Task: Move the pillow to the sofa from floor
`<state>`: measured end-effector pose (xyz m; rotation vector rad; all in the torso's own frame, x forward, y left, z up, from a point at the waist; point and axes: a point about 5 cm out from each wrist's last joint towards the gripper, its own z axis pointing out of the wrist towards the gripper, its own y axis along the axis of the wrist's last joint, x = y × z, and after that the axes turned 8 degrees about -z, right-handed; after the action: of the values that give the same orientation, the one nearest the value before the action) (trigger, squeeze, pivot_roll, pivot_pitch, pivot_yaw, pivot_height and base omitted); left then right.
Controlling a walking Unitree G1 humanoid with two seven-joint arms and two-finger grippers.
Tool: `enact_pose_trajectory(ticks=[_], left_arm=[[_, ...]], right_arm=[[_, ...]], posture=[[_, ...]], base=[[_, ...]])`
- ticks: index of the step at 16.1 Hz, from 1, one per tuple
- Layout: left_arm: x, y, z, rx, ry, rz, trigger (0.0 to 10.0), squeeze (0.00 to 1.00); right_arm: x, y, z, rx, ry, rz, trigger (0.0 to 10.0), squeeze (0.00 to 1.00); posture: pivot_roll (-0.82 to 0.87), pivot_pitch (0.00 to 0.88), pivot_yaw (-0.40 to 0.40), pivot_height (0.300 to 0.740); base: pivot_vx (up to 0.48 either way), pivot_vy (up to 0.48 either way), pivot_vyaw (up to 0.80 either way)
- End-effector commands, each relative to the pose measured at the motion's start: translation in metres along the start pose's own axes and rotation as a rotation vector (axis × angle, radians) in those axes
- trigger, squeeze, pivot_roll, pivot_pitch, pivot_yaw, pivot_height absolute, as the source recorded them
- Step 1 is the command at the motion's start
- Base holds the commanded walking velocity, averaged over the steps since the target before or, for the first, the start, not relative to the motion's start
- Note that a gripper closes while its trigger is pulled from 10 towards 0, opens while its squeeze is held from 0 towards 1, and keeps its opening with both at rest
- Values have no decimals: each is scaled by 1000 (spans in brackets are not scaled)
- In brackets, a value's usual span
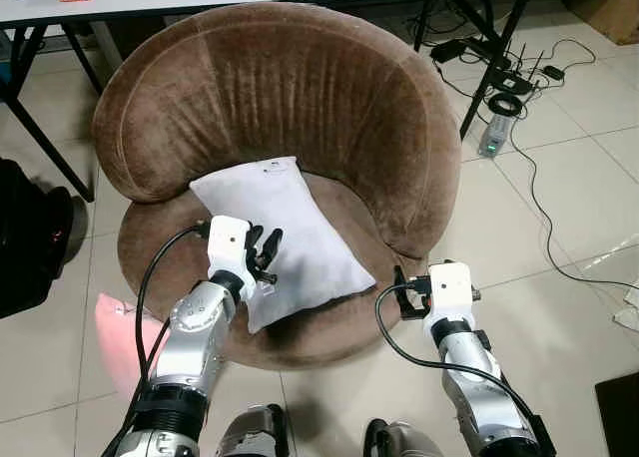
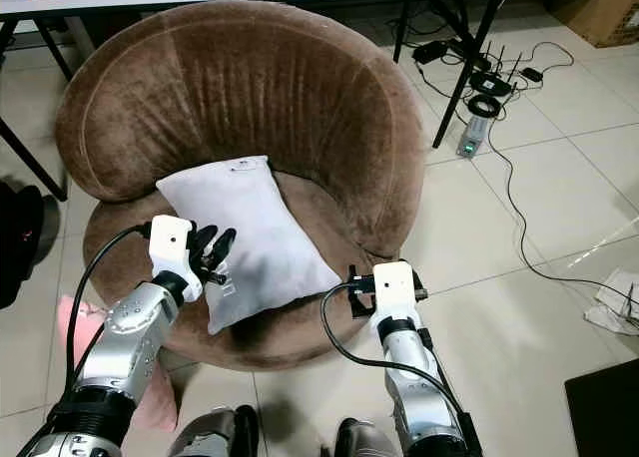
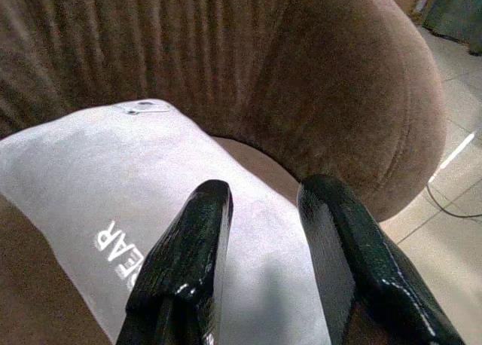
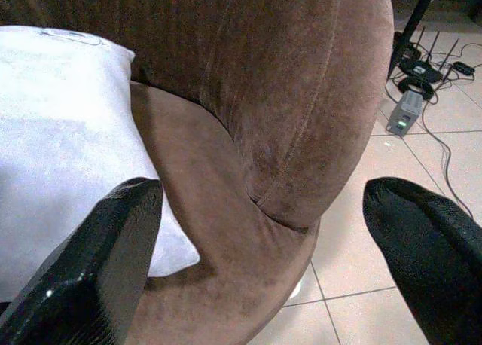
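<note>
On the seat of the round brown sofa [image 1: 300,88], the white pillow [image 1: 290,232] lies slantwise, its far corner up against the backrest and its near corner reaching out to the seat's front edge. That near corner is the worry, to my eye: the left gripper [image 1: 262,257] hovers over the pillow's left middle part with its two black fingers a little apart and nothing between them, so a careless pull back could snag the fabric and drag the pillow off the front edge to the floor. The left arm reaches forward and up from the robot's side, wrist tipped toward the pillow. The right gripper [image 1: 404,295] sits lower, just off the seat's front right edge, fingers spread wide and empty.
</note>
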<state>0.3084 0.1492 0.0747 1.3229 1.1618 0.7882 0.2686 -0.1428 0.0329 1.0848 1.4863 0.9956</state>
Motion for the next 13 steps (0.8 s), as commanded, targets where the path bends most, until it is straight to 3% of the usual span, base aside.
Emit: enact_pose_trajectory(ticks=[1, 3, 13], left_arm=[[-1, -4, 1, 15, 21, 10, 10000, 0], [0, -4, 3, 8, 37, 6, 10000, 0], [-17, -16, 6, 40, 4, 45, 10000, 0]], right_arm=[[-1, 2, 1, -8, -9, 22, 10000, 0], [-1, 4, 2, -13, -26, 65, 10000, 0], [4, 7, 3, -23, 34, 33, 10000, 0]], posture=[[42, 132, -5, 740], [46, 132, -9, 740], [51, 141, -40, 740]], base=[[0, 0, 0], [0, 0, 0], [0, 0, 0]])
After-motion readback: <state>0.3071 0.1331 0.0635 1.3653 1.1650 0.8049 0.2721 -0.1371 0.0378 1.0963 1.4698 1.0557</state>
